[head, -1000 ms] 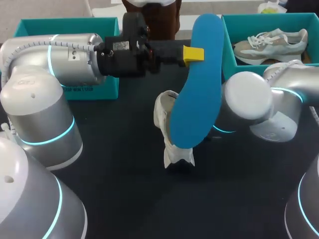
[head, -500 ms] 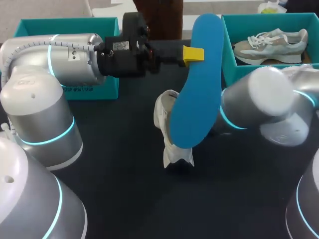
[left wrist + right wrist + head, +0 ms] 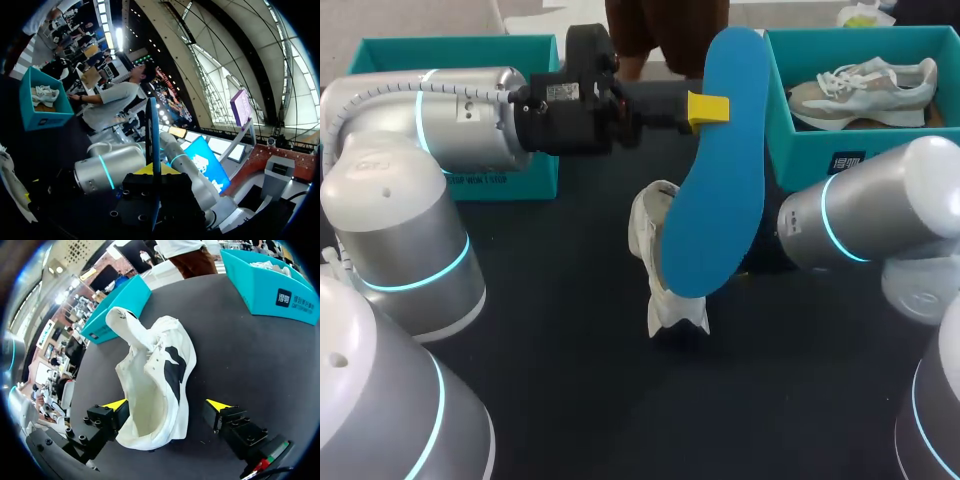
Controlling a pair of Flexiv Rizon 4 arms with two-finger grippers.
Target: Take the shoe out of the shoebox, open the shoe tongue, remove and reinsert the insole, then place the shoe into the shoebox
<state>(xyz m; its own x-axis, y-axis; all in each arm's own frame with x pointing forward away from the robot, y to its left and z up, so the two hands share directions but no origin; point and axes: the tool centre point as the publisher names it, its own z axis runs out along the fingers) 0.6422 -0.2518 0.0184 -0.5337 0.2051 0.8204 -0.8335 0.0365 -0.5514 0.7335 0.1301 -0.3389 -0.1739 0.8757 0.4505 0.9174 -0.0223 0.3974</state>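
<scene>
Head view: the left arm (image 3: pixel 440 110) reaches across the dark counter (image 3: pixel 570 400), its left pincer (image 3: pixel 708 108) pinching a blue insole (image 3: pixel 720 170) and holding it upright in the air, directly above a white shoe (image 3: pixel 660 255) that lies on the counter. The right arm (image 3: pixel 880 210) comes in low from the right, its pincer hidden behind the insole. A teal shoebox (image 3: pixel 380 55) stands at the far left. A second teal box (image 3: pixel 800 150) at the far right holds another sneaker (image 3: pixel 865 85).

Left wrist view: the insole (image 3: pixel 153 145) shows edge-on, clamped between the pincer's two fingers.

Right wrist view: the right pincer (image 3: pixel 166 405) is spread wide around the shoe's (image 3: pixel 155 380) heel end. One yellow tip is against the shoe's side and the other stands apart from it, so there is no grip. The tongue is pulled up and the mouth of the shoe gapes open.

The insole is out of the shoe, so the reinsert step appears to be in hand. The next move likely calls for the right pincer to steady the shoe while the left arm lowers the insole, toe end first, into the open mouth. The insole needs to be lined up with the shoe's length so it does not catch on the tongue or collar.
</scene>
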